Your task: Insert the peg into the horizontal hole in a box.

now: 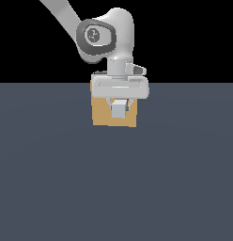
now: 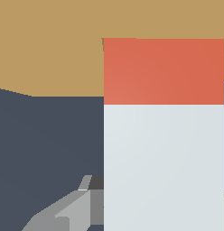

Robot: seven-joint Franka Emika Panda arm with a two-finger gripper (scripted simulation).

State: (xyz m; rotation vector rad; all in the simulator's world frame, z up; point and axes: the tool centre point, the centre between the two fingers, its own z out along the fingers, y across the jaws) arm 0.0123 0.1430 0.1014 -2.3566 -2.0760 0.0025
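Pegs: one, the peg point(image 2: 163, 135)
Boxes: one, the box point(image 1: 100, 115)
Grippers: one, the gripper point(image 1: 119, 104)
Arms: one
Floors: one, grey

Peg point(image 2: 163, 135) filled much of the frame: pale grey-white length nearest the camera, red-orange end against the tan box point(image 2: 50, 45). Dark floor point(image 2: 41, 144) lay below the box. One grey end effector finger point(image 2: 73, 210) showed beside the peg.
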